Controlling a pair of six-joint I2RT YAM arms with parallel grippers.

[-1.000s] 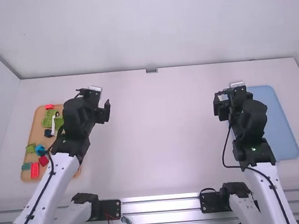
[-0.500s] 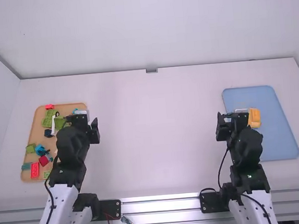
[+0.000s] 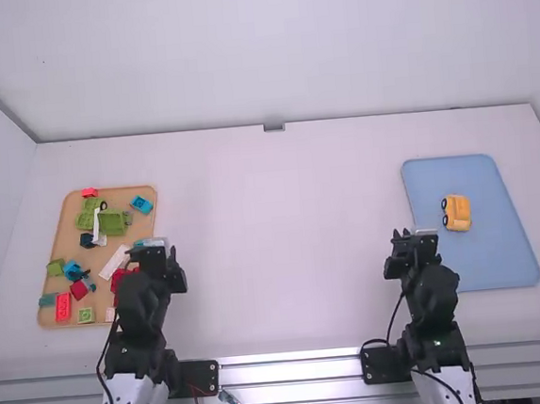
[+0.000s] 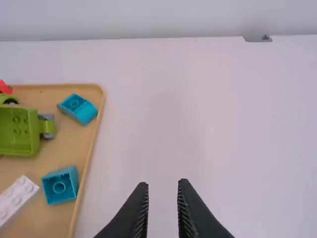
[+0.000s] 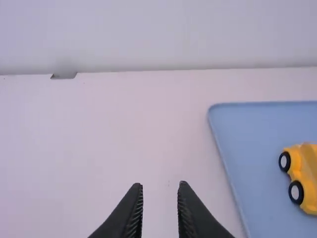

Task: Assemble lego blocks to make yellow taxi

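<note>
Yellow taxi (image 3: 458,212): body assembled, two black wheels (image 5: 296,192) visible, pale hubs. Rests on blue tray (image 3: 493,263), wheels toward table's middle.

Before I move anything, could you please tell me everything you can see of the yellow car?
The yellow car has a rounded, plastic-looking body. Two black wheels with pale hubs show on the side facing the middle of the table. It looks assembled and upright, resting on the blue tray, inside its edges. Nothing else touches it.
</note>
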